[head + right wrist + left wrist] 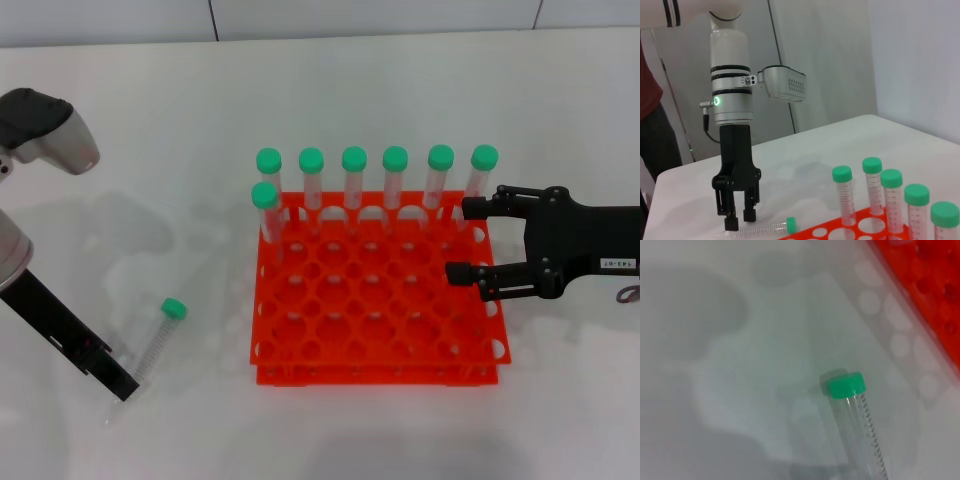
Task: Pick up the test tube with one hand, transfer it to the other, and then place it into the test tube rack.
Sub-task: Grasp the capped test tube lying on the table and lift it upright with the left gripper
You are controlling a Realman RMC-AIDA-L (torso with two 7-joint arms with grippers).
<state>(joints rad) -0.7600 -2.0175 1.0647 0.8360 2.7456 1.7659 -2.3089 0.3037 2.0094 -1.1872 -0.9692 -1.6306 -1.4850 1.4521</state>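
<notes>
Green-capped clear test tube (160, 335) lies flat on the table, left of orange rack (378, 300).

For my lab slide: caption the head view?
Left gripper reaches the lying tube; open right gripper waits over the rack.

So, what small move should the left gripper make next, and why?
Probably close the left gripper on the test tube and lift. The tube lies flat on the table, the fingers reach down around its bottom end, and the right gripper waits open over the rack.
</notes>
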